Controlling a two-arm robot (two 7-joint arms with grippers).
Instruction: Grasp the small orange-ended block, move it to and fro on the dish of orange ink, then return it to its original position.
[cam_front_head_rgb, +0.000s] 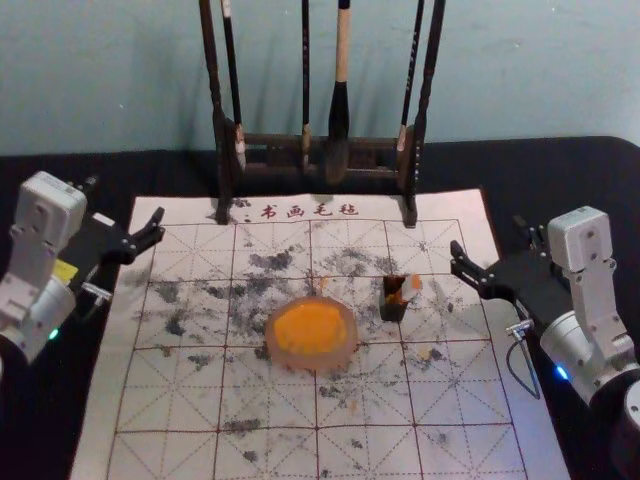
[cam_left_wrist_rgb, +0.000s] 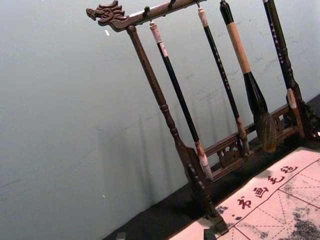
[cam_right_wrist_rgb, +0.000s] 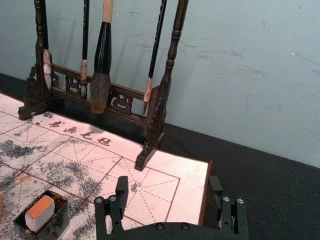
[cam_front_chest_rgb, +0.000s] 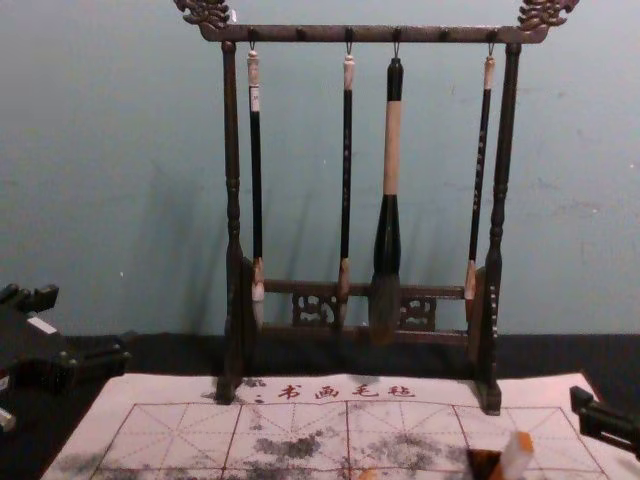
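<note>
Before I commit an arm, I size up the dark bench (cam_front_head_rgb: 560, 160) and the wooden rack (cam_front_chest_rgb: 233, 200) standing on it, feet on the mat's far margin, four brushes hanging from its bar. The pale felt mat (cam_front_head_rgb: 170, 400) spreads towards me, blotched with black ink. My left gripper (cam_front_head_rgb: 127, 200) is released and empty near the mat's far left corner; I'd leave it parked. My right gripper (cam_right_wrist_rgb: 168, 182), over by the mat's right edge, has its fingers spread too, with nothing between them.

Around the middle of the mat sits the dish of orange ink (cam_front_head_rgb: 315, 362). Just beside it, on the side of the mat's right edge, is a small dark holder (cam_right_wrist_rgb: 60, 220), and the orange-ended block (cam_right_wrist_rgb: 40, 212) leans in it, its upper part sticking out.

I judge we're at the first step, the grasp. The right arm looks the better placed: bring it across, match the block's tilt, close on the exposed part and lift straight enough not to drag the holder along. That holder is the spot to remember for the return.

As for writing, red characters (cam_front_chest_rgb: 345, 393) along the mat's far edge read 书画毛毡, calligraphy and painting felt. The brush handles carry characters too tiny for me to read.
</note>
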